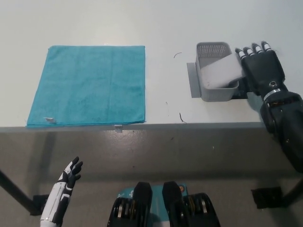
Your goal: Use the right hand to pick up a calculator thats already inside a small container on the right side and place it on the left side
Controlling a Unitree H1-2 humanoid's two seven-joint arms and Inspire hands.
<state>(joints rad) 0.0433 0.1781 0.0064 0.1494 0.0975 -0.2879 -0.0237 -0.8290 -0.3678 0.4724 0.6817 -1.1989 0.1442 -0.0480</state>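
A small grey perforated plastic container (215, 71) stands on the right of the white bench (156, 23), with a flat pale grey calculator (221, 72) leaning tilted inside it. The black right hand (261, 70) lies just beside the container's right side, fingers spread, fingertips near the calculator's upper corner. A square teal cloth (89, 85) lies flat on the left. The white left hand (66, 182) hangs below the bench edge, fingers apart.

We see the right hand (263, 68) at 2 o'clock: matte black, white-tipped fingers, silver wrist ring, bulky black forearm. Left hand (68, 175) at 7 o'clock: white w/ black finger segments.
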